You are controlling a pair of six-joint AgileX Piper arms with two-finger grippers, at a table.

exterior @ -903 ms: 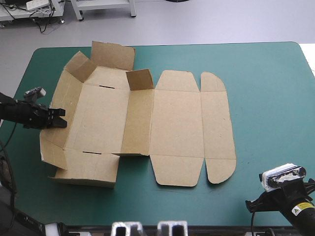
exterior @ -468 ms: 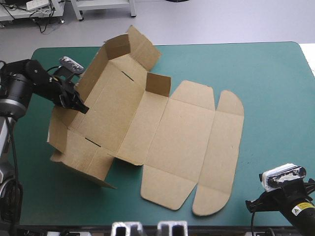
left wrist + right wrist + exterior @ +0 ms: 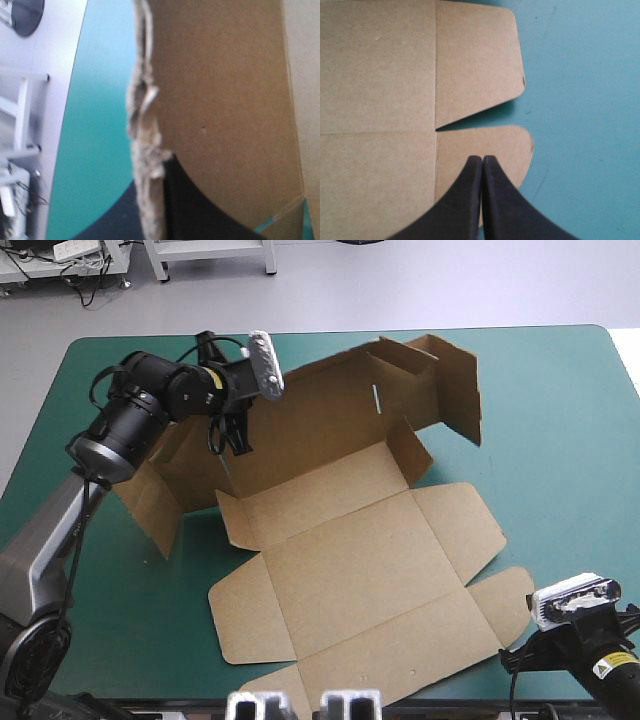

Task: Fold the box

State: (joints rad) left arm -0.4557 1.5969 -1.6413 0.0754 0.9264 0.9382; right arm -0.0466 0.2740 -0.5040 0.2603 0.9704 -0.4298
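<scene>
Box (image 3: 350, 570) is sprawled across the middle of the teal-green cover (image 3: 545, 440) — half up, half down. The far part stands tilted up off the table, running from about 10 o'clock round to 1 o'clock of the table's centre, with a couple of side flaps sticking out at the 1 o'clock end. The rest lies flat, spreading toward 5 o'clock, ending close to the table's near edge. Left gripper (image 3: 240, 440) is at roughly 10 o'clock, black fingers pinching the raised wall's edge; in the left wrist view the raw board edge runs right between them. Right gripper (image 3: 482, 160) sits at about 4 o'clock by the table's near corner, fingers pressed together into one point over a rounded flap (image 3: 465, 142) — can't tell if it's touching.
</scene>
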